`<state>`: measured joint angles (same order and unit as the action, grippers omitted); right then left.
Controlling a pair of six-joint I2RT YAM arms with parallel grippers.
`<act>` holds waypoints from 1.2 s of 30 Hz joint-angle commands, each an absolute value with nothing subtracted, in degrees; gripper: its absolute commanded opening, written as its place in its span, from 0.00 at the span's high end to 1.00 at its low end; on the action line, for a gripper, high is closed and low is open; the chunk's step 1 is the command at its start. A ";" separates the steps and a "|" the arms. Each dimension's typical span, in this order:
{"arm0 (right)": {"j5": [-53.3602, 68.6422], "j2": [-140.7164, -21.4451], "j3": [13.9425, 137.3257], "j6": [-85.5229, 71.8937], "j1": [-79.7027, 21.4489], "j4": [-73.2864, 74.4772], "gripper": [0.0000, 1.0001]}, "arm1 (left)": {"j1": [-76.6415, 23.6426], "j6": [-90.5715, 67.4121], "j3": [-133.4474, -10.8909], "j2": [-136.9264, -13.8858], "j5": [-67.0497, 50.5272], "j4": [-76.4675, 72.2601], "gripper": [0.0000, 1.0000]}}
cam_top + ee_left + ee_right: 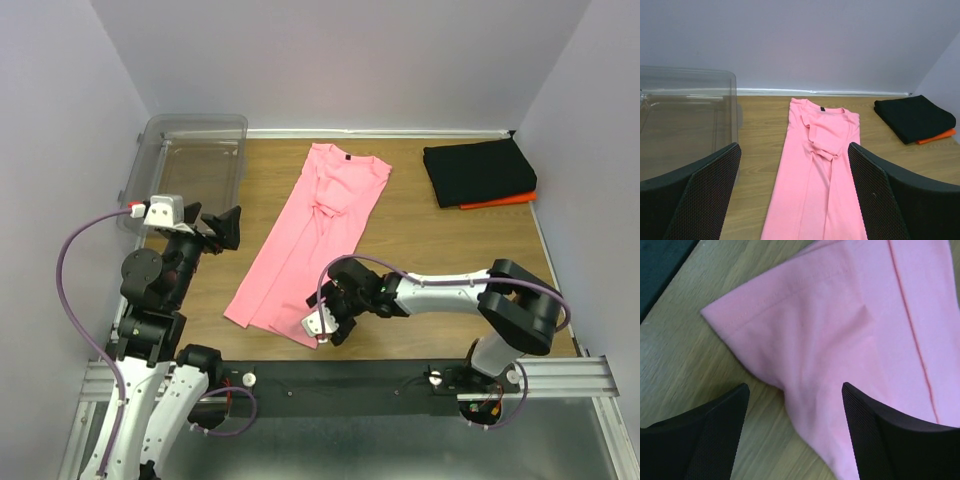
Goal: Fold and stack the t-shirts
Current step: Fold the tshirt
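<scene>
The pink t-shirt [305, 235] lies folded lengthwise into a long strip, collar with its dark label at the far end, hem near the arms. My left gripper [227, 228] hangs open above the table to the shirt's left. In the left wrist view the pink t-shirt [815, 185] lies ahead between the spread fingers [710, 195], and nothing is held in my left gripper [794, 148]. My right gripper [336, 328] is low at the hem's near right corner. In the right wrist view the pink t-shirt [840, 325] lies between the wide jaws of my right gripper [795, 387], not pinched. A folded black t-shirt [478, 172] rests on an orange one [505, 200] at the far right.
A clear plastic bin [195, 160] stands at the far left corner, close behind my left gripper. Grey walls close in the table on three sides. The black base rail [380, 375] runs along the near edge, just beyond the shirt's hem.
</scene>
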<state>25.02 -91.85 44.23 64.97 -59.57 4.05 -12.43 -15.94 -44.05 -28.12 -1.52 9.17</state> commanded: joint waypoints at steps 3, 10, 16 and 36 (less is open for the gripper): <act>18.19 -96.33 43.42 71.72 -61.17 4.75 0.34 | -12.13 -16.96 -44.38 -25.23 -1.58 13.44 0.05; 20.22 -91.86 38.59 73.56 -61.26 8.96 0.96 | -12.13 -17.57 -44.39 -25.05 -4.74 13.01 0.05; 14.79 -83.97 32.45 76.20 -61.26 13.96 0.99 | -12.13 -18.89 -41.84 -27.24 -8.60 9.94 0.05; 4.21 -55.72 26.80 64.10 -39.30 20.06 0.41 | -15.73 -28.74 -64.42 -94.36 -9.94 -2.47 0.20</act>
<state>2.79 -55.86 24.34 72.42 -42.61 22.79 -15.11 -27.88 -56.29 -85.08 -14.68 -3.27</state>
